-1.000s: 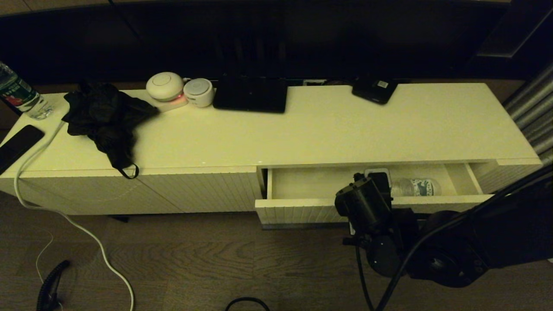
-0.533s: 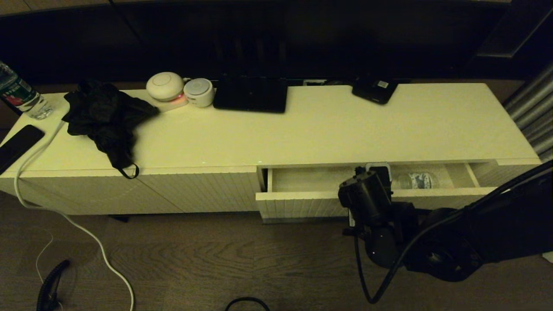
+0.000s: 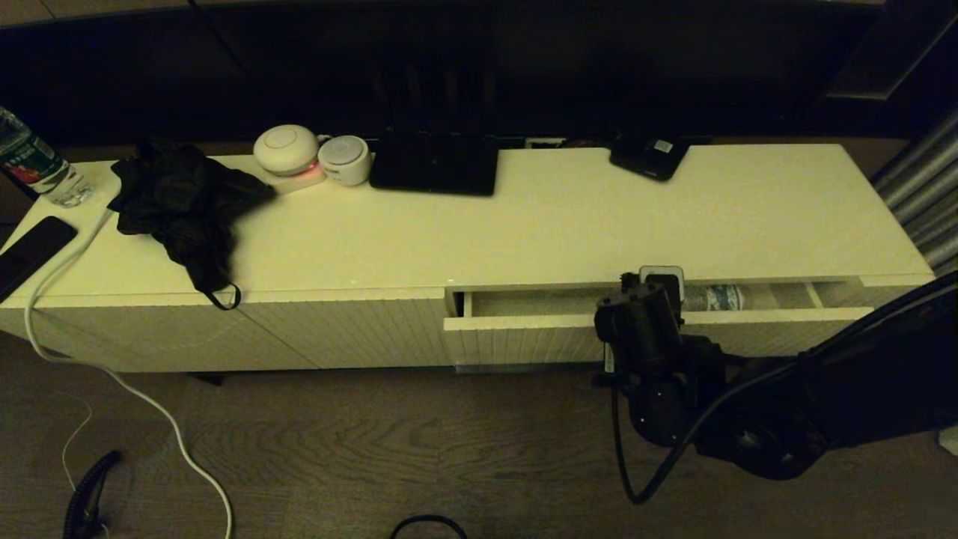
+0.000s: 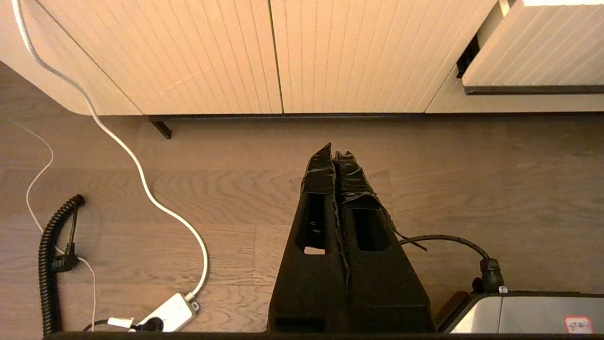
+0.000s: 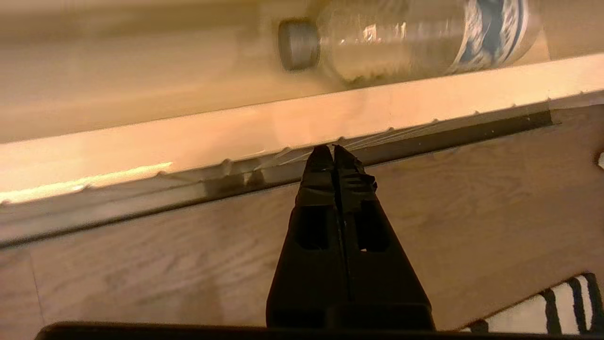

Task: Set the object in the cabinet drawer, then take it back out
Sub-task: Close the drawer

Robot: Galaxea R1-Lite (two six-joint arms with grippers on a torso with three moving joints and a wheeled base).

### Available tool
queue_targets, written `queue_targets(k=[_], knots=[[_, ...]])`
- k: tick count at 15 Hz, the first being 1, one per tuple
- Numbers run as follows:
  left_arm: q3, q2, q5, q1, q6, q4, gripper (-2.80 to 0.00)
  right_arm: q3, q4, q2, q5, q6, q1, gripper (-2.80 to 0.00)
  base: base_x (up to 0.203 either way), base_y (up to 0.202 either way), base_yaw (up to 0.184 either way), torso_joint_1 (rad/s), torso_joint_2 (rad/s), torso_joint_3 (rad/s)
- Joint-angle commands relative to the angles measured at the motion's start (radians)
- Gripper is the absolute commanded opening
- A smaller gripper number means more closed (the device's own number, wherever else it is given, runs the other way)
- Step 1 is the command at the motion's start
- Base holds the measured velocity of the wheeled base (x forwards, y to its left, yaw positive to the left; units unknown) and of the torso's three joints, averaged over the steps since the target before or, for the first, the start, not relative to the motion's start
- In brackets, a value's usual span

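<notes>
The right pincer (image 5: 334, 150), fingers pressed together and empty, touches the drawer (image 3: 524, 333) front just below its pale top edge. The bottle (image 5: 406, 38) lies on its side inside, just beyond. A hard shove could roll it or make the tips slip off.
</notes>
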Motion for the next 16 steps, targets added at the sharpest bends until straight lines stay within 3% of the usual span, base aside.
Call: queue_targets(k=[1, 16], knots=[[0.002, -0.002, 0.000, 0.000, 0.000, -0.001, -2.80, -0.022, -0.012, 0.030, -0.005, 0.001, -0.020, -2.80, 0.000, 0.000, 0.000, 0.000, 0.00, 0.000], [0.001, -0.002, 0.000, 0.000, 0.000, -0.001, -2.80, -0.195, -0.018, 0.115, -0.008, -0.040, -0.063, -2.80, 0.000, 0.000, 0.000, 0.000, 0.00, 0.000]])
